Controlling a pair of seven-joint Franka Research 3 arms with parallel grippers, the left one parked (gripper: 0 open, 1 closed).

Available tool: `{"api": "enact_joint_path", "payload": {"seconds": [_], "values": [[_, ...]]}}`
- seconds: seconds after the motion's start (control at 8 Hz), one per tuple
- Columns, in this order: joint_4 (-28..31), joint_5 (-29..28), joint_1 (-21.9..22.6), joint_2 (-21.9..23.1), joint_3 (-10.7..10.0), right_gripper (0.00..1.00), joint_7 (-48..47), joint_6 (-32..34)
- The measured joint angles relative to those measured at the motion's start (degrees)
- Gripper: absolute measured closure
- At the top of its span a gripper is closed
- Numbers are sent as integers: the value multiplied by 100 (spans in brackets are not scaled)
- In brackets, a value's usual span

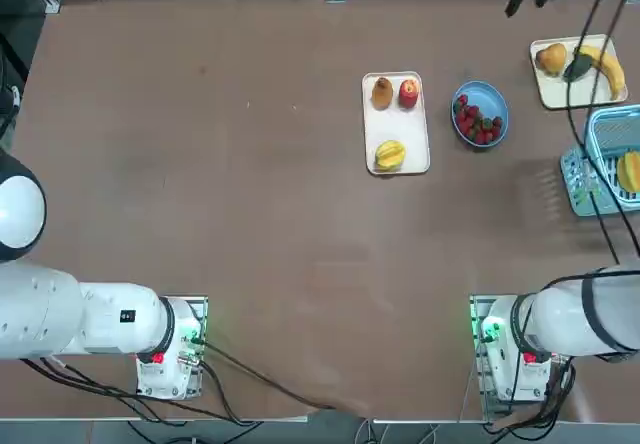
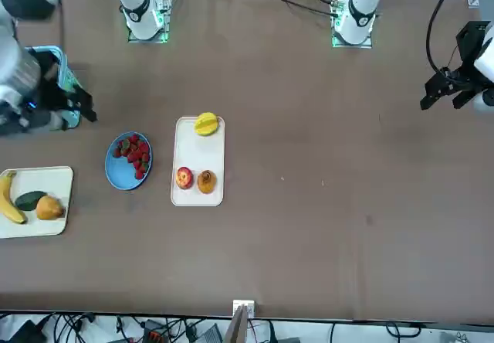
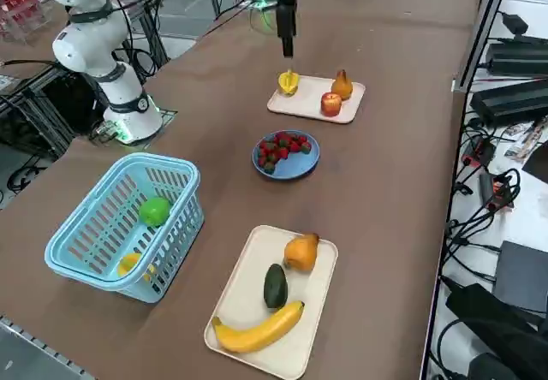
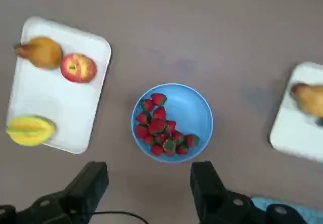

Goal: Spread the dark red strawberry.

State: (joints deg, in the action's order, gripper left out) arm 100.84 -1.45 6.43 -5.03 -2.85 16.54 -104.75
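above the table near the blue plate (image 4: pixel 194 103) of strawberries (image 4: pixel 157 125), the right gripper (image 4: pixel 149 183) hangs with jaws wide apart.

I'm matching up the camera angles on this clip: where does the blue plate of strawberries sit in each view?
Top view: upper right, just right of the white tray.
Front view: left of center, between the two trays.
Right side view: around the middle, right of the light blue basket.
Right wrist view: the blue plate lies beyond the open right gripper.
Shared landmark: the tray holding the red apple.
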Motion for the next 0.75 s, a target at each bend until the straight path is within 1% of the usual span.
{"api": "enact_joint_path", "payload": {"seconds": [0.25, 0.5, 0.75], "values": [[431, 0, 2, -383, 0, 0, 1090, -678], [671, 1, 55, -799, 3, 0, 2018, -1266], [977, 1, 134, -1102, 4, 0, 2551, -1966]]}}
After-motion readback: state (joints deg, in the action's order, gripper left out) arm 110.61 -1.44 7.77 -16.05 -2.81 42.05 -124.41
